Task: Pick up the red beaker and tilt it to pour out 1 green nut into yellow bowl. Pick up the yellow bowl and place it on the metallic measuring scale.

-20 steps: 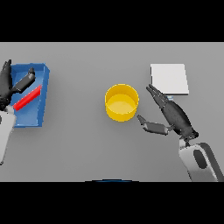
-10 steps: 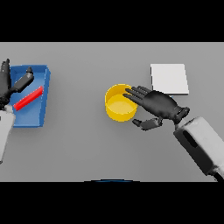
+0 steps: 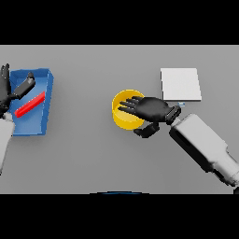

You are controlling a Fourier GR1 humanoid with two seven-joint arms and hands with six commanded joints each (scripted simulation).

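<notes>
Dark against the grey table (image 3: 93,158), the right hand (image 3: 151,109) reaches leftward from its white and grey forearm, palm down, with straight spread fingers (image 3: 127,106) extended over the right part of the yellow bowl (image 3: 122,112) and the thumb (image 3: 145,130) hanging below the rim, closed on nothing. Right of this hand and just beyond the wrist lies the metallic measuring scale (image 3: 180,84), a pale square plate apart from the bowl. At the far left edge, the left hand (image 3: 8,91) rests with relaxed fingers over the blue tray (image 3: 45,100), in which the red beaker (image 3: 30,104) lies on its side.
</notes>
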